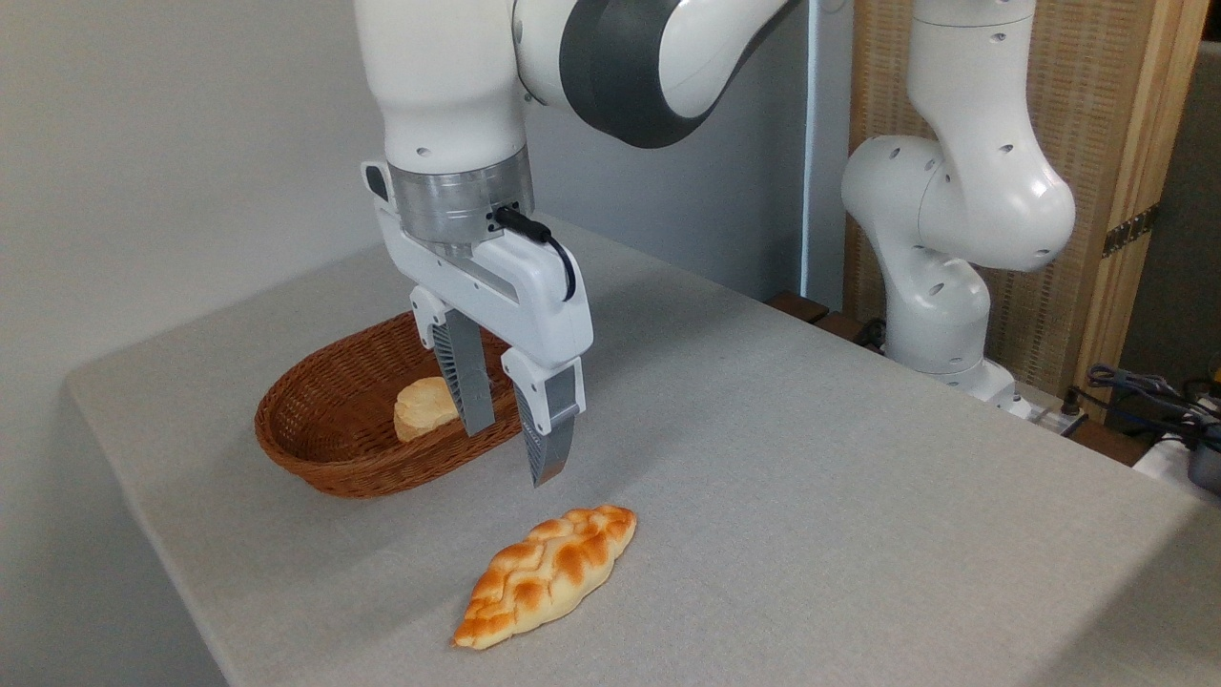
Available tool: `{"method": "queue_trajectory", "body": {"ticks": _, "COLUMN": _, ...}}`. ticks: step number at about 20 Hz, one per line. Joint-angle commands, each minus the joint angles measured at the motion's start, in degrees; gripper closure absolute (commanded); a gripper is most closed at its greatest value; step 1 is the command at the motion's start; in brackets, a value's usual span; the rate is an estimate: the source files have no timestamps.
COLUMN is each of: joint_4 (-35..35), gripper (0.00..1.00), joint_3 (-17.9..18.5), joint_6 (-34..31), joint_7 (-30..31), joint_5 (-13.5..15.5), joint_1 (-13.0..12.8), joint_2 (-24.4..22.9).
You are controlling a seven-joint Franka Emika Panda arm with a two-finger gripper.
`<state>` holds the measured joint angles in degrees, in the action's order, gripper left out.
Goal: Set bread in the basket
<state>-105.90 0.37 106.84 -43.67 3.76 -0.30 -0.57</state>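
Observation:
The bread [546, 575], a long braided golden-orange loaf, lies on the grey tablecloth. The reddish-brown wicker basket [329, 448] sits on the table to the left and behind it. My gripper [510, 453] hangs open above the table, just up and left of the loaf's far end, in front of the basket's right side. Nothing is between its fingers. The fingers hide part of the basket's right rim.
A small pale roll [424, 407] lies inside the basket. The arm's white base [940, 315] stands at the table's right rear, with cables [1145, 391] beyond it. The table [811, 458] edge runs along the left.

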Motion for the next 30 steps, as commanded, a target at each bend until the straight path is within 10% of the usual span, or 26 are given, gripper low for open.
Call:
{"method": "queue_trajectory", "body": {"ticks": 1, "joint_4": -1.5, "gripper": 0.0, "joint_3": 0.06, "joint_6": 1.87, "joint_7": -1.15, "joint_5": -0.68, "joint_1": 0.21, "joint_2": -0.92}}
{"method": "queue_trajectory", "body": {"ticks": 30, "joint_4": -5.19, "gripper": 0.0, "joint_3": 0.15, "joint_6": 5.57, "joint_7": -2.47, "joint_5": -0.86, "joint_1": 0.21, "joint_2": -0.57}}
